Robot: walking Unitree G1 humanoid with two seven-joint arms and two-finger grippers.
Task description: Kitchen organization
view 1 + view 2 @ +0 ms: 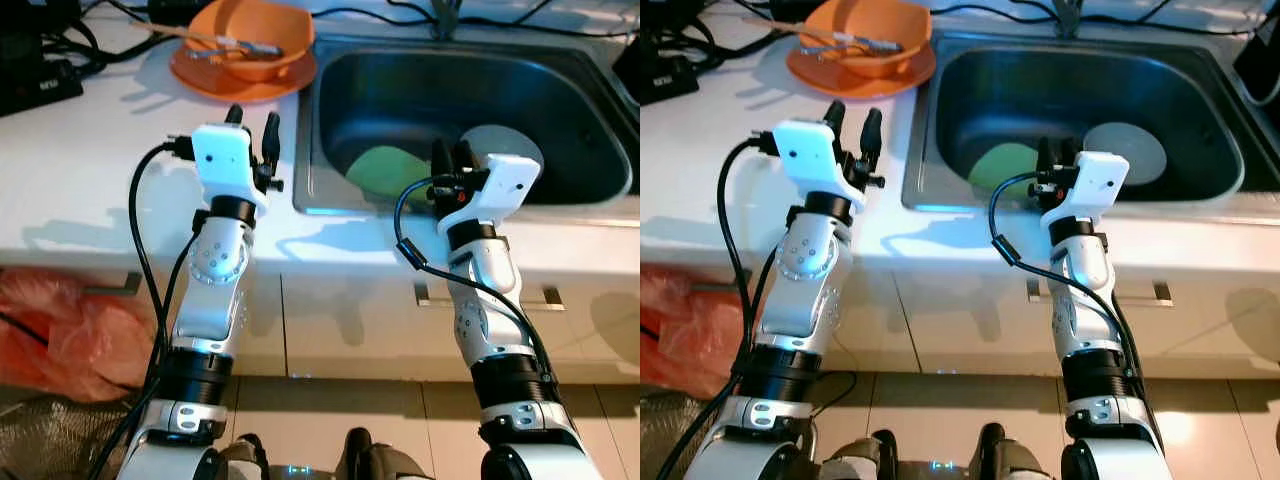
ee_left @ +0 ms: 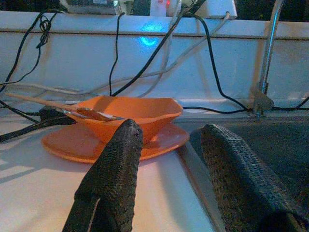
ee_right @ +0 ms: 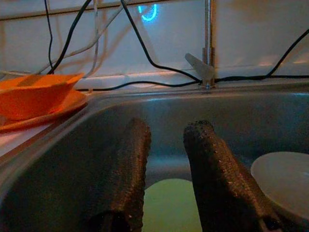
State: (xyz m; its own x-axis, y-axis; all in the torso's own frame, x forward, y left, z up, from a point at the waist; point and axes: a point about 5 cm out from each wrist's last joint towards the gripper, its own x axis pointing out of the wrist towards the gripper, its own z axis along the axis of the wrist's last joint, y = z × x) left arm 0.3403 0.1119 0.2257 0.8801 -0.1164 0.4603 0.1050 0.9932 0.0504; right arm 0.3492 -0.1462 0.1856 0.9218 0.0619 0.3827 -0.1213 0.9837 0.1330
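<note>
An orange bowl (image 1: 252, 38) holding a spoon and chopsticks (image 1: 215, 43) sits on an orange plate (image 1: 240, 80) at the back of the white counter, left of the steel sink (image 1: 600, 95). In the sink lie a green plate (image 1: 385, 172) and a grey plate (image 1: 505, 143). My left gripper (image 1: 252, 125) hovers open above the counter, short of the orange plate (image 2: 72, 145). My right gripper (image 1: 452, 158) is open over the sink's front edge, just above the green plate (image 3: 169, 203).
Black cables (image 1: 90, 45) and a dark device (image 1: 35, 75) lie at the counter's back left. A faucet (image 3: 207, 63) rises behind the sink. An orange plastic bag (image 1: 60, 330) lies on the floor at the left, below the cabinet fronts (image 1: 340, 320).
</note>
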